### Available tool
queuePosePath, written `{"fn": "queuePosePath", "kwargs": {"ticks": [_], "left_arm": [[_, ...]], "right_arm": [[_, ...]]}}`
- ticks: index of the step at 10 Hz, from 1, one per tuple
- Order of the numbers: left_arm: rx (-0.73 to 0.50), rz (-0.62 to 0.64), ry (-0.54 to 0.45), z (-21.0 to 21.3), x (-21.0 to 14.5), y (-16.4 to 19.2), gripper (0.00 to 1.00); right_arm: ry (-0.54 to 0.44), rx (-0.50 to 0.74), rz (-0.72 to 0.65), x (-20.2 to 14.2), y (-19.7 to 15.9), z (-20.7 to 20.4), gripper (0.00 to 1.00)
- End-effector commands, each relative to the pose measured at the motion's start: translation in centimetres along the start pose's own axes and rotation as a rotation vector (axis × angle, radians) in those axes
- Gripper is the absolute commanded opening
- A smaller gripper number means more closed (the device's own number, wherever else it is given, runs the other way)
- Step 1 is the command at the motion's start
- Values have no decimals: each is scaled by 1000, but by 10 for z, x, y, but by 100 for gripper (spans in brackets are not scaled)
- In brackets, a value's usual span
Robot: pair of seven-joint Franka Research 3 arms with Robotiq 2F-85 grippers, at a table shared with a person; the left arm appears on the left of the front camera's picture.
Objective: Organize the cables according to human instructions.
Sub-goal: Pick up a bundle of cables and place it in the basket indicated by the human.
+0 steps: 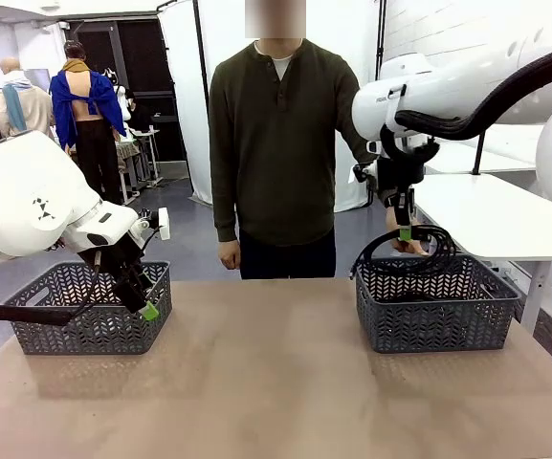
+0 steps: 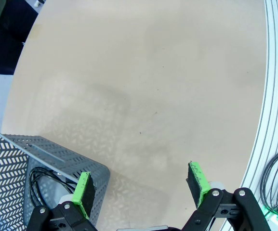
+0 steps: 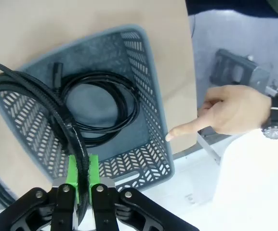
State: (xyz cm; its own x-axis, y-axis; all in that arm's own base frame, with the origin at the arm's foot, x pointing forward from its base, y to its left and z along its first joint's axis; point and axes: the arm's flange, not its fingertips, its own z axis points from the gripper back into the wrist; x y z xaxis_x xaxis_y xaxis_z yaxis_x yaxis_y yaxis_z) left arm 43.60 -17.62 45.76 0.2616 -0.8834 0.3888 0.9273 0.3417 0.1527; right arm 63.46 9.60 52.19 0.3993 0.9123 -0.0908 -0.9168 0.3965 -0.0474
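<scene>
A: How should the drop have been handled at that point?

B: The right gripper (image 1: 406, 232) hung over the right basket (image 1: 435, 330), at about two o'clock on the worktop (image 1: 276, 382), with a coiled cable (image 3: 42, 108) dangling from it. The person's hand (image 3: 235, 117) pointed a finger at that basket's rim. I'd judge the coil needed lowering until most of it sat inside the walls before letting go, so no loop draped over the edge.

A: And the fingers?

B: The right ones were clenched tight on the cord, pinched between the green pads (image 3: 93, 168). Another cable (image 3: 100, 106) already lay coiled on that basket's floor.

A: The other arm?

B: The left gripper (image 2: 143, 185) had its fingers spread wide, holding nothing, beside the left basket (image 1: 89, 311) at ten o'clock, where a cable (image 2: 45, 183) lay inside.
</scene>
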Motion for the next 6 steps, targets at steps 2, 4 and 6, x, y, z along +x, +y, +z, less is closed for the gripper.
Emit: {"fn": "queuePosePath", "kwargs": {"ticks": [2, 4, 6], "left_arm": [[4, -1, 2, 1, 1, 0, 100], [4, -1, 2, 1, 1, 0, 100], [4, -1, 2, 1, 1, 0, 100]], "right_arm": [[6, -9, 49, -23, -2, -18, 0], [2, 4, 19, -14, -8, -13, 0], [2, 4, 19, -14, -8, -13, 0]]}}
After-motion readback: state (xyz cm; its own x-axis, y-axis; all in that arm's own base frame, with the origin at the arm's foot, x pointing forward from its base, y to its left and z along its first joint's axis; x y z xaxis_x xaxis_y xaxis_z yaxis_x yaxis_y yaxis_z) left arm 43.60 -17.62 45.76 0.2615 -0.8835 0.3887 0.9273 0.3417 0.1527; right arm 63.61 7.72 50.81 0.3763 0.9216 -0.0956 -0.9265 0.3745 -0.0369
